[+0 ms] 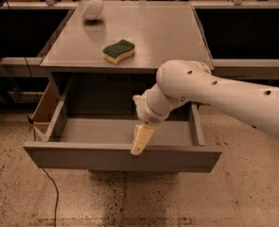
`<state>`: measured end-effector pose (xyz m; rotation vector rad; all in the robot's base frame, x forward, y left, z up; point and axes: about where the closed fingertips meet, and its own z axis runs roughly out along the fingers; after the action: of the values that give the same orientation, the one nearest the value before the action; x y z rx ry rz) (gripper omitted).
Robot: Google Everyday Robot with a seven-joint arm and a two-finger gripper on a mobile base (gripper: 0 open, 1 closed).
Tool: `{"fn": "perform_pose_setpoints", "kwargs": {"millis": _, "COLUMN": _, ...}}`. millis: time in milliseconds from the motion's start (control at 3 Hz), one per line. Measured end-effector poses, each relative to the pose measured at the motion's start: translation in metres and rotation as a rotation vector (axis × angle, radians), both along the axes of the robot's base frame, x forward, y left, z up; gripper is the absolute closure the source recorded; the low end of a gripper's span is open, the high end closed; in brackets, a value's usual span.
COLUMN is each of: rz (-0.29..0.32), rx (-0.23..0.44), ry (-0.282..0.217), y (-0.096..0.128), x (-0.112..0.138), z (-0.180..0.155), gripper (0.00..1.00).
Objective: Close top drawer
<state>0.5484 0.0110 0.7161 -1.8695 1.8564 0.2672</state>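
The top drawer (120, 158) is a wide grey drawer pulled far out of the grey cabinet (143, 37), with its floor bare. Its plain flat front faces me. My gripper (141, 139) hangs from the white arm (214, 91) coming in from the right. Its tan fingertips point down at the top edge of the drawer front, a little right of the middle, just inside the drawer. The lower drawers are hidden under the open one.
A green and yellow sponge (118, 50) lies on the cabinet top. A white bowl (93, 7) sits tipped on its side at its back left. A wooden panel (45, 107) leans at the cabinet's left side. A cable (51, 186) runs over the speckled floor.
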Motion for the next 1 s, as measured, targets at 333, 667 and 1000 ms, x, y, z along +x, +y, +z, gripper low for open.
{"fn": "perform_pose_setpoints", "kwargs": {"millis": 333, "rz": 0.002, "rx": 0.003, "ry": -0.006, "y": 0.002, "x": 0.003, "z": 0.002, "gripper": 0.13}}
{"fn": "perform_pose_setpoints", "kwargs": {"millis": 667, "rz": -0.001, "rx": -0.007, "ry": 0.02, "y": -0.003, "x": -0.005, "z": -0.011, "gripper": 0.13}}
{"fn": "perform_pose_setpoints", "kwargs": {"millis": 1000, "rz": -0.004, "rx": -0.011, "ry": 0.03, "y": -0.006, "x": -0.008, "z": -0.016, "gripper": 0.26}}
